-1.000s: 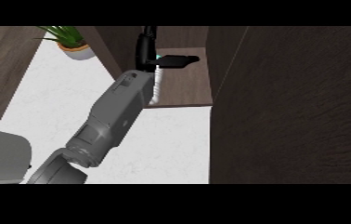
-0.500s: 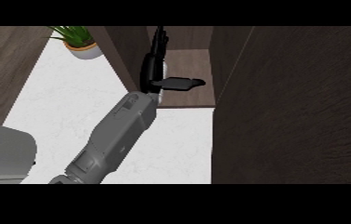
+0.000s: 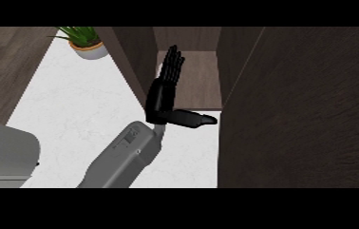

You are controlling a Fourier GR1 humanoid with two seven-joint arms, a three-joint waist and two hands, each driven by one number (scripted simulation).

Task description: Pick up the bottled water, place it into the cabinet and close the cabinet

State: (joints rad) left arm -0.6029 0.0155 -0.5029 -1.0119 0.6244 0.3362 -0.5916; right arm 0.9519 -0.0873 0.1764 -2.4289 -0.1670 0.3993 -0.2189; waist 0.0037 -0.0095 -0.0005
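At twelve o'clock, cabinet point(image 3: 196, 81): left hand point(image 3: 165, 92) empty, fingers straight, thumb out; bottle mostly hidden; door swing risks clipping hand.

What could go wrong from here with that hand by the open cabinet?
1. The hand is open, with straight fingers reaching into the cabinet opening and its thumb sticking out sideways; the thumb could catch the dark panel to its right.
2. The bottle is mostly hidden in this view, so its placement is hard to check before closing.
3. A wide swing leftward could reach the potted plant.
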